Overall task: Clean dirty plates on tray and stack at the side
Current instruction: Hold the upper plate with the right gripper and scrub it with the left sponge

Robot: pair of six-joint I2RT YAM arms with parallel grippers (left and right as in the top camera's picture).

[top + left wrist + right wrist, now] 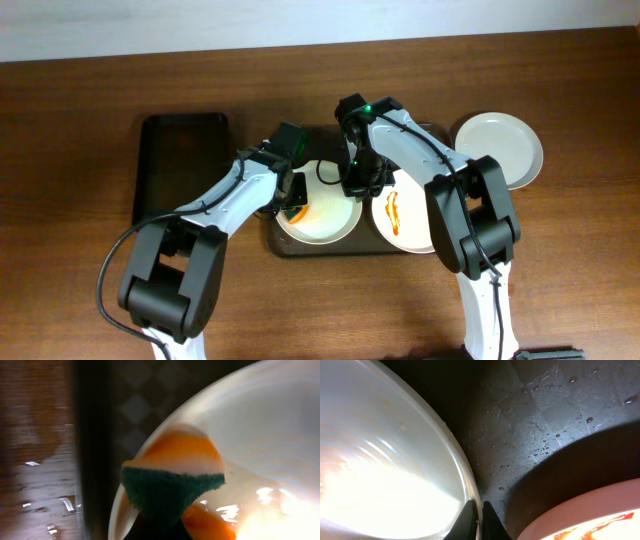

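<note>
Scrubbing looks to be the step in hand. The left gripper is clamped on an orange-and-green sponge, whose orange soft face presses on the inner left edge of the white plate. An orange smear shows beside the sponge in the left wrist view. The right gripper is closed thinly on that plate's far rim, apparently steadying it. The plate lies in the left half of the wet, dark tray. Just beside it on the same tray sits the sauce-streaked plate, not yet cleaned. One clean plate rests on the table to the right of the tray, likely the start of the stack. A second black tray lies well to the left.

By this reading the task is about a third done. The next move calls for wiping the sponge across the smear while the rim grip holds firm, since the wet plate could slip.
</note>
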